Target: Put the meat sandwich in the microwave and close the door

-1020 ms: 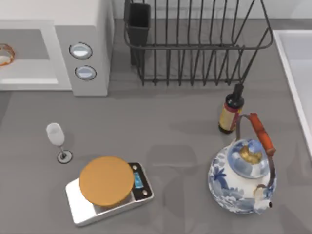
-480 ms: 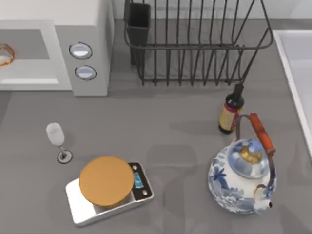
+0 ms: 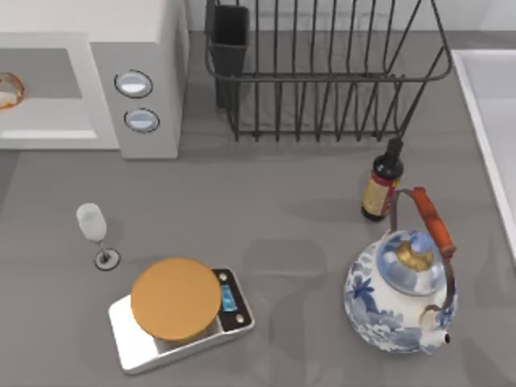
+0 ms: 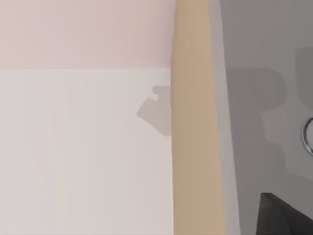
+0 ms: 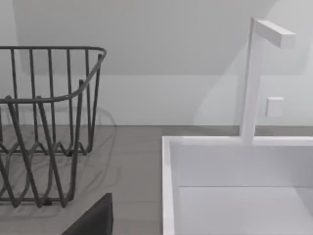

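Note:
The microwave stands at the table's far left corner, white, with a grey panel carrying two round knobs. Its front opening shows a grey cavity inside a white frame. The meat sandwich, pale with an orange-brown curved edge, lies in that cavity, cut off by the left edge of the top view. The door is out of view. A dark wedge sits in a corner of the left wrist view and another dark wedge at the edge of the right wrist view; I cannot tell what they are.
A black wire dish rack fills the back middle. A dark sauce bottle and a blue-white teapot stand at the right, with a white sink beyond. A silver scale and a small wine glass stand at the front left.

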Tool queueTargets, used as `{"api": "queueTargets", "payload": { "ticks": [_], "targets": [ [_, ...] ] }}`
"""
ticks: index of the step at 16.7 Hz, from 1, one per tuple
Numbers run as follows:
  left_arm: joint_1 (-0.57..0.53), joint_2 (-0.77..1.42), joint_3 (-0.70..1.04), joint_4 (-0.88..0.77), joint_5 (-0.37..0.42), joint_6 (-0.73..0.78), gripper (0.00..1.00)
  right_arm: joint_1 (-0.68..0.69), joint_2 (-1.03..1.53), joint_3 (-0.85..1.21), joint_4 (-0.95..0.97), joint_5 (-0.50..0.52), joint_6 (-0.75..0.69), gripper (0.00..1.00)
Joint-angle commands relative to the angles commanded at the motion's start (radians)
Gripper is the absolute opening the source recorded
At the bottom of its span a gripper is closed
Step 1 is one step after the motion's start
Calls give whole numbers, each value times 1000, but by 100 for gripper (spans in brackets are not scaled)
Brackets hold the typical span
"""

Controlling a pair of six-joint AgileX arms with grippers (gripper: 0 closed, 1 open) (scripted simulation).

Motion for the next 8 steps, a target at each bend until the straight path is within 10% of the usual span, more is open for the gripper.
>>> {"api": "queueTargets", "payload": {
  "ticks": [8],
  "targets": [
    [-31,-137,-126,93,-37,-107,0,0,0,0,0,0,0,100]
  ]
}}
